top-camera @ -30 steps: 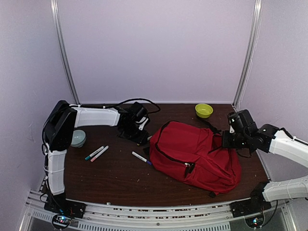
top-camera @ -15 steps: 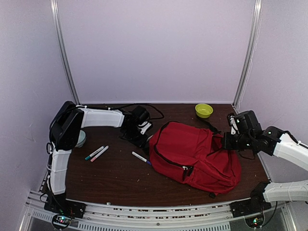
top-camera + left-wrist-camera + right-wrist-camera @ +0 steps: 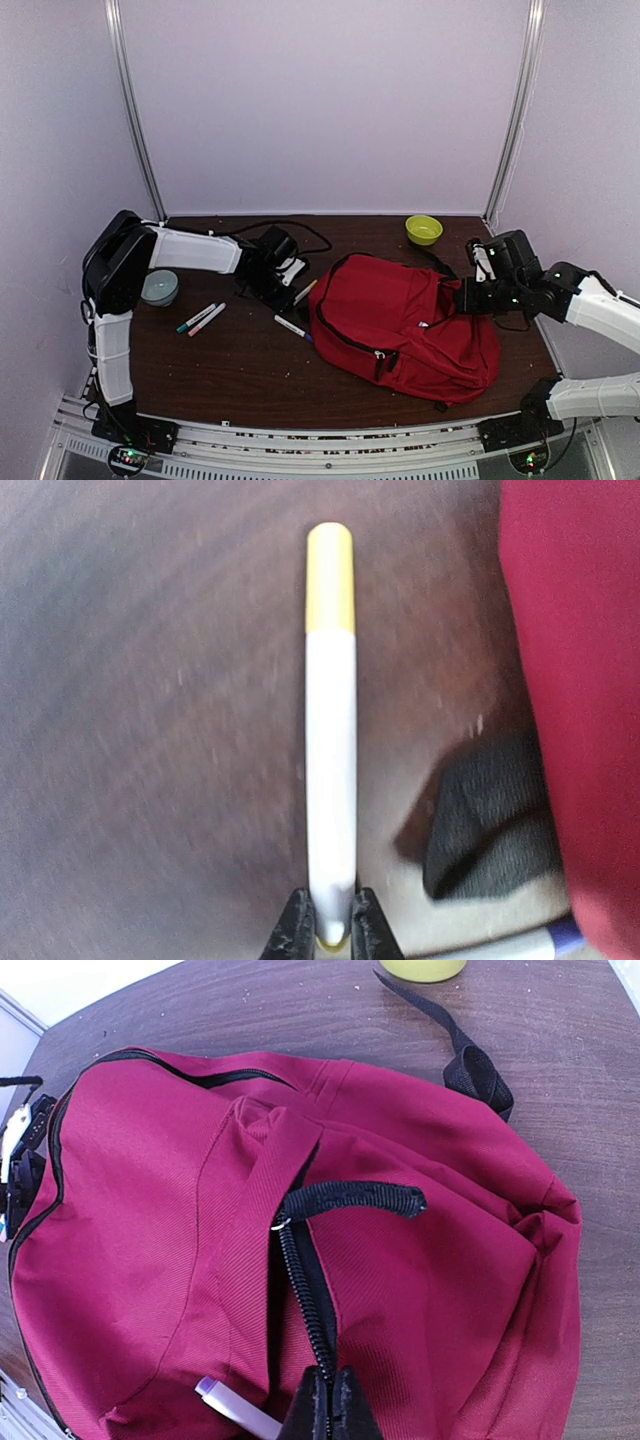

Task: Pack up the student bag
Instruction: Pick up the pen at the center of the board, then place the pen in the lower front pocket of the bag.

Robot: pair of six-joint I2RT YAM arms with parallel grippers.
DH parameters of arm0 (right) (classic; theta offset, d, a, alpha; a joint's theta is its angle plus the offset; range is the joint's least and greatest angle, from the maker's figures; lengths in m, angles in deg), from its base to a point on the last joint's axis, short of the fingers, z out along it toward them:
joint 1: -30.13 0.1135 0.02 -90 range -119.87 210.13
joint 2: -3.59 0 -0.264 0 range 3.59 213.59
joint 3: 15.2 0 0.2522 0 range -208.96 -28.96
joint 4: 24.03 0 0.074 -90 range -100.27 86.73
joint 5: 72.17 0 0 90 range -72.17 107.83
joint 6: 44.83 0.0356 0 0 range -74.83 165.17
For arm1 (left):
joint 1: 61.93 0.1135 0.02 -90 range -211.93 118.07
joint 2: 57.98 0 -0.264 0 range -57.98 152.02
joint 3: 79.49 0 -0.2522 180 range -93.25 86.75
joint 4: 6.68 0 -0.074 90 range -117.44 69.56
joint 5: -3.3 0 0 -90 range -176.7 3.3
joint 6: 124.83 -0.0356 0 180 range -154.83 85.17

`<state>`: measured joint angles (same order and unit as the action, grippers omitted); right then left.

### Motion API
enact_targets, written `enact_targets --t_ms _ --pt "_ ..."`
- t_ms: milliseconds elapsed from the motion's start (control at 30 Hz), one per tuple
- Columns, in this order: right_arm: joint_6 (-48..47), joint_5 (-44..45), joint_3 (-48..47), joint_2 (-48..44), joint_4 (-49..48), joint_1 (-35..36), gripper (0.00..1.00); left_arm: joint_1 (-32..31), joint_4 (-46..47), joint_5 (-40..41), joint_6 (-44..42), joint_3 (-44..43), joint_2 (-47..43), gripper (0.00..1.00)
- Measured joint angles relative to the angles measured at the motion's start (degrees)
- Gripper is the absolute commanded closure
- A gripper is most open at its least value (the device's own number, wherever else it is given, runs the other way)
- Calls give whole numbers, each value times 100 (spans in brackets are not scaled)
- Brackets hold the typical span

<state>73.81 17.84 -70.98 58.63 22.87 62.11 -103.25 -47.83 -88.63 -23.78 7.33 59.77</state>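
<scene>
The red student bag (image 3: 400,315) lies flat at the table's middle right. It also fills the right wrist view (image 3: 150,1210). My right gripper (image 3: 330,1402) is shut on the bag's black zipper edge (image 3: 300,1280), at the bag's right side in the top view (image 3: 467,297). A purple-capped marker (image 3: 235,1407) pokes out beside the fingers. My left gripper (image 3: 331,925) is shut on the end of a white marker with a yellow cap (image 3: 331,730), just left of the bag (image 3: 580,630). In the top view the left gripper (image 3: 284,279) is low over the table.
A blue-capped marker (image 3: 294,328) lies by the bag's left edge. Two more markers (image 3: 201,318) lie further left, near a grey-blue bowl (image 3: 160,287). A green bowl (image 3: 424,229) stands at the back. A black strap (image 3: 490,825) lies on the table by the bag.
My left gripper has come down a little and closed on the yellow-capped marker. My right gripper has shifted slightly down and left with the bag's zipper edge, and the bag's shape has changed a little.
</scene>
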Motion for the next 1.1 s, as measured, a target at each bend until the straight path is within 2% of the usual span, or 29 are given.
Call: enact_targets --t_ms 267,433,633,833,1100 --pt "0 -151 -105 166 2 15 100 -39 -188 -7 105 708 -855 100" --pt "2 -175 -186 205 11 79 100 -205 -341 234 109 695 -1620 100" --pt "2 -175 -227 286 31 149 100 -372 -732 592 96 573 -2035 100" --pt "2 -173 -306 295 59 234 100 -1123 -1394 975 -118 -166 -2059 100" --pt "4 -173 -317 295 66 321 100 -1827 -1617 640 -216 -1252 -1460 99"
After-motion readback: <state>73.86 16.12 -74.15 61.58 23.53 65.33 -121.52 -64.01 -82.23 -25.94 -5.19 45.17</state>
